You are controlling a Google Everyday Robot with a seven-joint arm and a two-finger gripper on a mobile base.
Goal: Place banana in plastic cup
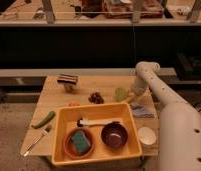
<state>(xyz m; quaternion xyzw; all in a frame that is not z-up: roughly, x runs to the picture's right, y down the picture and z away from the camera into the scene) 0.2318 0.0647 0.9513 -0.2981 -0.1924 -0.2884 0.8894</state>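
White robot arm (166,102) bends over the wood counter (54,97). Its claw (130,95) points down at the far right part of the counter. The claw is part open, but I cannot tell if it holds a thing. The light green cup (120,93) stands just left of the claw, so close that they may touch. The banana is hard to find; I cannot tell where it is.

A little more to the left of the claw lies a dark bunch (96,97). Far to the left, at the back, stands a striped block (68,80). Just in front of the claw lies a blue-grey cloth (141,111). In front of the claw and to the left sits a big yellow tub (96,159). In the tub are a dark red bowl (114,136), an orange bowl (69,147) with a green sponge (81,141), and a white stick (99,121). A white cup (146,136) stands just right of the tub. A green cucumber (44,119) and a fork (36,140) lie left of the tub.
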